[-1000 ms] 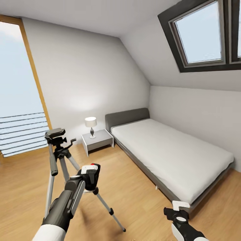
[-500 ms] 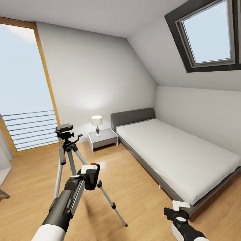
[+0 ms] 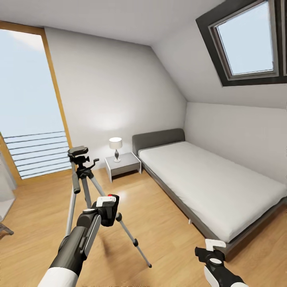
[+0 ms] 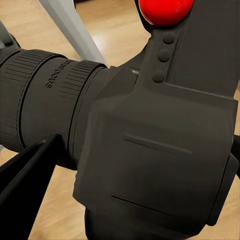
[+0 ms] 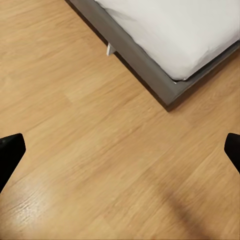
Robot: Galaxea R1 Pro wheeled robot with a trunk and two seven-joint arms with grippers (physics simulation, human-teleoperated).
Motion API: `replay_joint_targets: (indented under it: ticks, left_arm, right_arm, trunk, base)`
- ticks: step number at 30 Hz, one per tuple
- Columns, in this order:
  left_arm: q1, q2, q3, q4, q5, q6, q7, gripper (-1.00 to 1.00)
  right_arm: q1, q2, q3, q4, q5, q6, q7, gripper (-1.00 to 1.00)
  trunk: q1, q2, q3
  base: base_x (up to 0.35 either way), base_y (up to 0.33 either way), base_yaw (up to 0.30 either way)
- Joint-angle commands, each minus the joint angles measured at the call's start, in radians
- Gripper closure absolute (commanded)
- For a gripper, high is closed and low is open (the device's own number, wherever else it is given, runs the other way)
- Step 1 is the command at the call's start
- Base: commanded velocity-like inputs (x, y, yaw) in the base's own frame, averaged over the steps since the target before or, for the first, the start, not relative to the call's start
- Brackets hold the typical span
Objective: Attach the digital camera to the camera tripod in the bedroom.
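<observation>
Digital camera (image 4: 150,140) is held in the left gripper (image 3: 107,207), raised in front of the robot at roughly mid-height of the camera tripod (image 3: 81,175). In the left wrist view the body and ribbed lens barrel sit close against a dark finger (image 4: 25,175), with a red button at the top edge; the jaws are judged closed on the body. The carry height is judged deliberate, keeping the item clear of the floor during approach. The tripod stands on the wood floor by the tall window, legs spread, its head bare and awaiting the camera. The right gripper (image 3: 212,250) is held low near the bed (image 3: 207,183), jaws spread wide with nothing between them, judged kept free for steadying.

Count recorded:
- one camera
- one tripod, three legs
- one bed
- one nightstand (image 3: 122,164)
- one lamp (image 3: 115,147)
- one skylight (image 3: 247,40)
</observation>
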Motion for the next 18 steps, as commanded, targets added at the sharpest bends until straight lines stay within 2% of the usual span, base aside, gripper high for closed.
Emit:
replay_joint_targets:
  ticks: [1,9,18]
  left_arm:
    - [0.0,0.0,0.0,-0.001,0.002,0.004,0.004,1.0]
    - [0.0,0.0,0.0,-0.001,0.002,0.004,0.004,1.0]
    - [0.0,0.001,0.001,-0.001,0.002,0.004,0.004,1.0]
  right_arm:
    - [0.0,0.0,-0.002,0.001,-0.003,-0.005,0.0,-1.0]
    - [0.0,0.002,-0.002,0.001,-0.002,-0.005,0.001,-1.0]
    - [0.0,-0.001,-0.002,0.001,-0.002,-0.005,0.002,-1.0]
  trunk:
    - [0.0,-0.001,0.0]
    - [0.0,-0.001,0.0]
    - [0.0,-0.001,0.0]
  base:
    - [-0.052,0.0,0.0]
    - [-0.018,0.0,0.026]
    - [-0.003,0.0,0.211]
